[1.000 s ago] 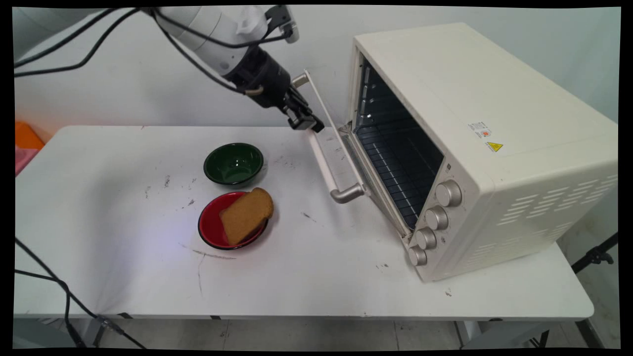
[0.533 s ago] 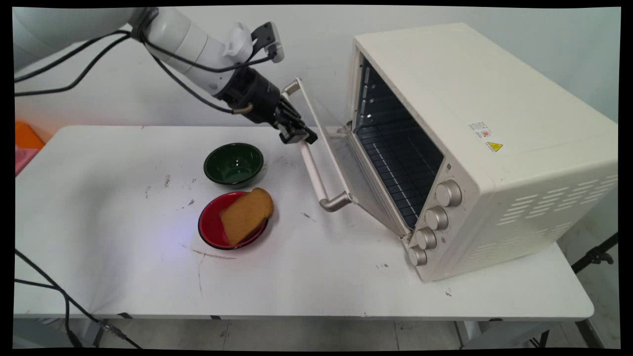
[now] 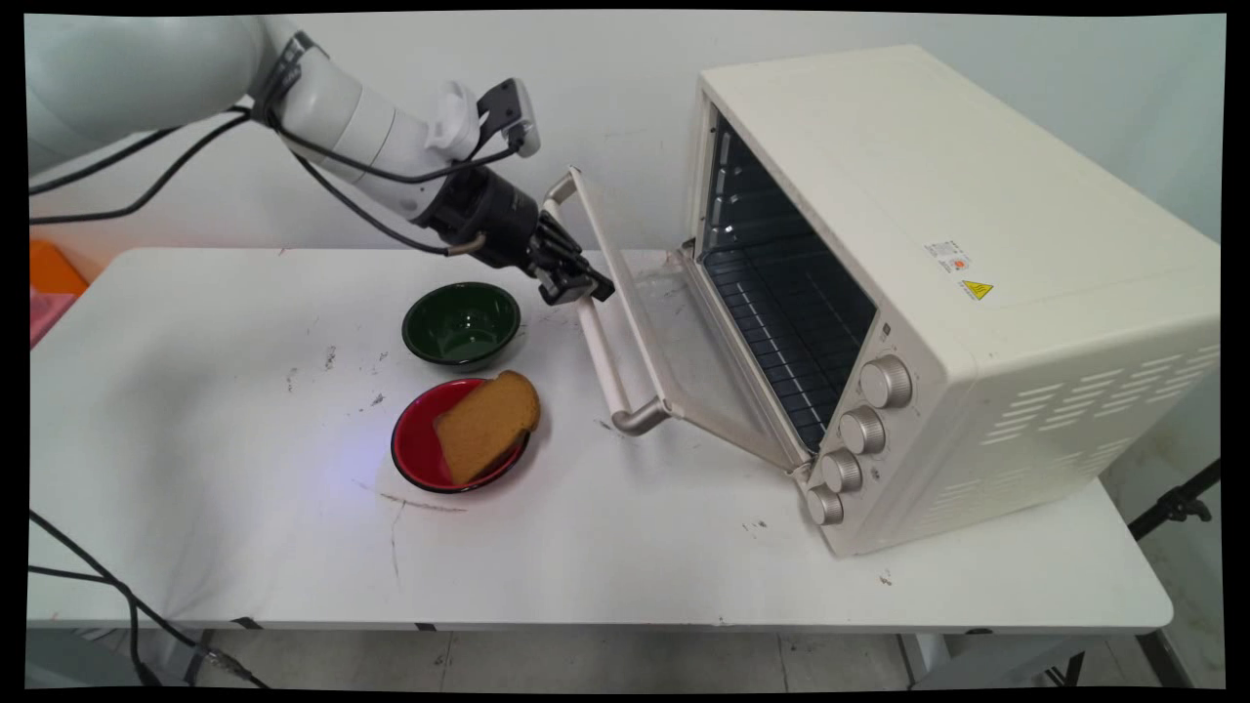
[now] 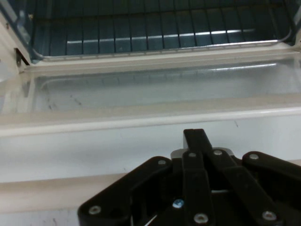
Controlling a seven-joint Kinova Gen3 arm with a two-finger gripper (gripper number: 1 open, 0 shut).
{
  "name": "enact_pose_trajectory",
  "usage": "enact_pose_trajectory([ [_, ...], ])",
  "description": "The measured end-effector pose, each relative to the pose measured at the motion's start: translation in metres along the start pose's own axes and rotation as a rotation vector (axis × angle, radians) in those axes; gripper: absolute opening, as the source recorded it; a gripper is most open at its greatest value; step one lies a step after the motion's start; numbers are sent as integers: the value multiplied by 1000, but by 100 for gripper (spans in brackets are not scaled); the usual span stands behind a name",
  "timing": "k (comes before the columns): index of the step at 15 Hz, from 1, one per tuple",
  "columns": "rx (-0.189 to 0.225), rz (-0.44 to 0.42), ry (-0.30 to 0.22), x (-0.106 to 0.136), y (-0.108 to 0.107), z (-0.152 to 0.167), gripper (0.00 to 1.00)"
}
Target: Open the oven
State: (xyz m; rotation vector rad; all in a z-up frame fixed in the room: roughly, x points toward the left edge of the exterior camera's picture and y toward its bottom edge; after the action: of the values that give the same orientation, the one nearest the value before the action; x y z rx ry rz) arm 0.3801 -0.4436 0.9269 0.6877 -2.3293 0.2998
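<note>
I'm looking down across a white table [image 3: 684, 547] with a scuffed, dark-flecked top; behind it stands a plain pale wall [image 3: 625, 107], evenly lit; at the far left edge I can see something orange [image 3: 54, 268] with pink below it; under the table's near edge a pale tiled floor [image 3: 605, 664] shows; a black stand leg [image 3: 1177, 503] sits at lower right.

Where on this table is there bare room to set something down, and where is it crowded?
The table is bare on its left half, left of the green bowl and the red bowl with its bread slice, and along the near edge. It is crowded between the bowls and the toaster oven, where the gripper meets the door handle of the half-lowered door.
</note>
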Motion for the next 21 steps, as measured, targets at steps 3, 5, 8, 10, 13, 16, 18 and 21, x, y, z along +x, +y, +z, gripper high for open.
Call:
enact_pose_trajectory([
  [3, -1, -6, 12, -14, 0, 4, 0],
  [5, 0, -10, 19, -23, 1, 6, 0],
  [8, 1, -16, 26, -33, 1, 8, 0],
  [10, 1, -19, 30, -39, 1, 10, 0],
  [13, 2, -23, 34, -47, 1, 13, 0],
  [16, 3, -26, 39, -58, 0, 15, 0],
  [18, 4, -29, 45, -64, 0, 16, 0],
  [21, 5, -32, 52, -72, 0, 18, 0],
])
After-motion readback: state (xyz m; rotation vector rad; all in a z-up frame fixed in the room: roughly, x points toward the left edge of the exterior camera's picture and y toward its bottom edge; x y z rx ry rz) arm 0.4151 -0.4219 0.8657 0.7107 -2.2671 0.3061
